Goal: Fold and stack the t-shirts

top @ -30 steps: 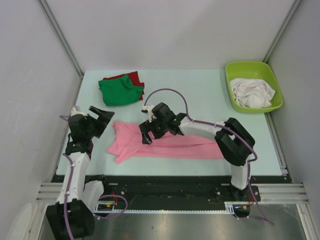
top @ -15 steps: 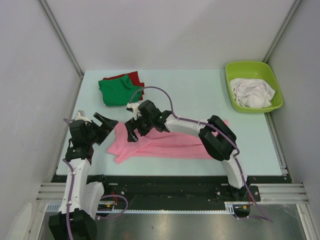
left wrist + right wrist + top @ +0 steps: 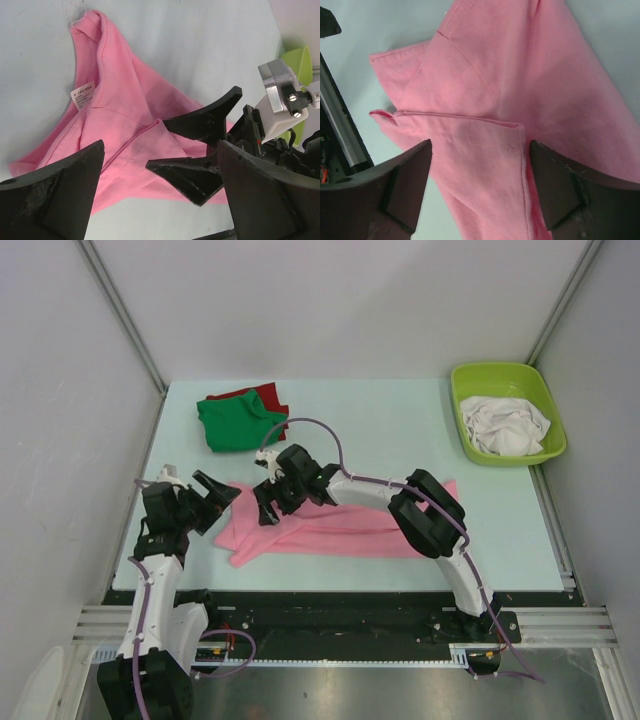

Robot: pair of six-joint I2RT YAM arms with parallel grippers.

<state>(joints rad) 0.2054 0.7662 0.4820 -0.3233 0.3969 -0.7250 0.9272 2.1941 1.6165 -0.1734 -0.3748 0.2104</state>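
Note:
A pink t-shirt (image 3: 340, 535) lies in a long crumpled band across the front of the table. Its small neck label (image 3: 84, 93) shows in the left wrist view. My right gripper (image 3: 267, 513) hangs open over the shirt's left end. In the right wrist view its jaws (image 3: 480, 185) straddle a stitched sleeve hem without gripping it. My left gripper (image 3: 222, 492) stands open just off the shirt's left edge, facing the right gripper (image 3: 200, 150). A folded green t-shirt (image 3: 238, 425) rests on a red one (image 3: 268, 395) at the back left. White t-shirts (image 3: 505, 425) lie in the tub.
The lime-green plastic tub (image 3: 507, 370) stands at the back right corner. Grey walls with metal rails close in the table on three sides. The right arm's forearm lies low across the pink shirt's middle.
The right gripper has travelled left along the pink shirt to its left end. The left gripper has tipped down and edged toward the shirt's left edge.

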